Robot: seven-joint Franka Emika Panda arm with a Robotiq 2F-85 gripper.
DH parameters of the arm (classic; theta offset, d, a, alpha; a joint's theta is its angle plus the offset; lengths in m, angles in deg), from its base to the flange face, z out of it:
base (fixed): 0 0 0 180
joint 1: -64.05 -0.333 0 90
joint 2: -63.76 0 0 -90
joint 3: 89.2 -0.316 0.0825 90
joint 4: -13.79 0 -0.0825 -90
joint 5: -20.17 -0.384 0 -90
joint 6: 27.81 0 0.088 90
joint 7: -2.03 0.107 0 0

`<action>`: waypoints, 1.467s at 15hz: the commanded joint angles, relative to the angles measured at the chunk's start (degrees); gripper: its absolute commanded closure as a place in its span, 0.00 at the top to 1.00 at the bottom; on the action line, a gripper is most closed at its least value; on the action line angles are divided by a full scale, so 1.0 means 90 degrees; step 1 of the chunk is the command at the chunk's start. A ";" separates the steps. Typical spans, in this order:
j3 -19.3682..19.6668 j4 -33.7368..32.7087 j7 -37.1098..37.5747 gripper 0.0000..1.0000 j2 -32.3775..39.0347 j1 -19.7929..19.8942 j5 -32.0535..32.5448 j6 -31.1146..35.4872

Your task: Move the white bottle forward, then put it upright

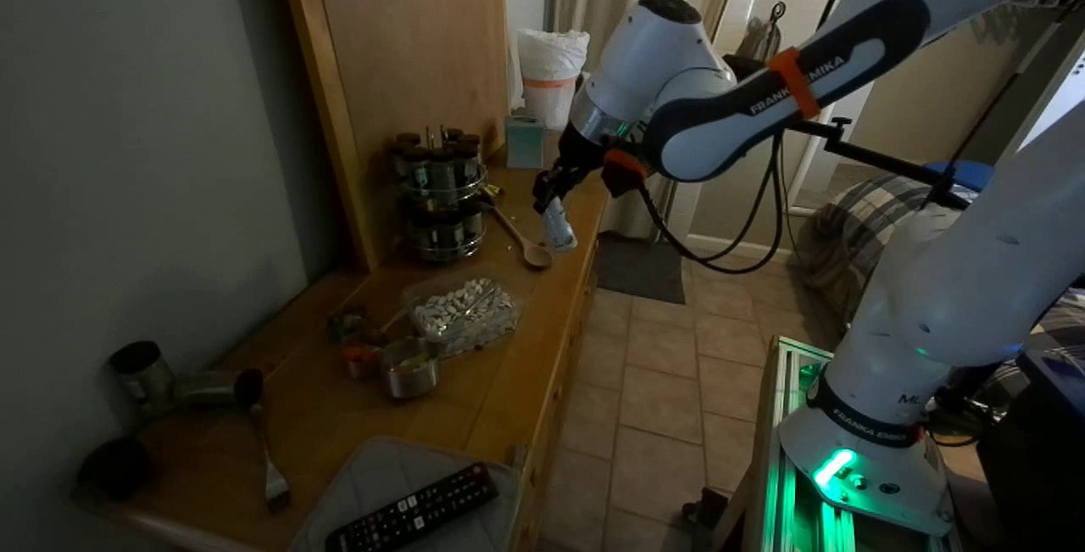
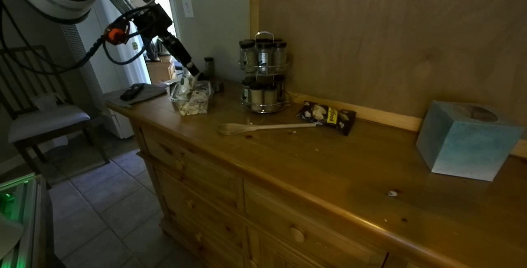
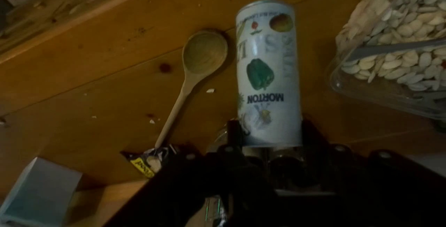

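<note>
The gripper (image 3: pixel 270 133) pinches the white bottle (image 3: pixel 268 70) near one end — its two fingers are just as far apart as the bottle is wide. The bottle leans, up in the air, near the round end of the wooden spoon (image 3: pixel 199 63). A tub of seeds (image 3: pixel 383 92) sits past that round end. A dark snack bag (image 2: pixel 327 116) lies right at the spoon's handle tip — and in an exterior view the spice rack (image 2: pixel 267 107) stands behind the spoon.
</note>
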 commanded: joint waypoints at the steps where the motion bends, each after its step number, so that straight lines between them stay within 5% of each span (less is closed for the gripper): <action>1: -0.0244 0.0135 -0.0089 0.45 -0.0159 0.0293 -0.0082 0.0219; 6: -0.0310 0.0310 -0.0110 0.45 -0.0374 0.0421 -0.0059 0.0363; 7: -0.0311 0.0310 -0.0110 0.20 -0.0374 0.0421 -0.0058 0.0364; 13: -0.0281 0.0500 0.0080 0.20 0.0174 0.0602 0.0346 0.1939; 19: -0.1423 0.0764 0.0275 0.20 0.0659 0.2440 0.1223 0.3686; 22: -0.2055 0.0837 -0.0100 0.20 0.0841 0.3171 0.0959 0.4275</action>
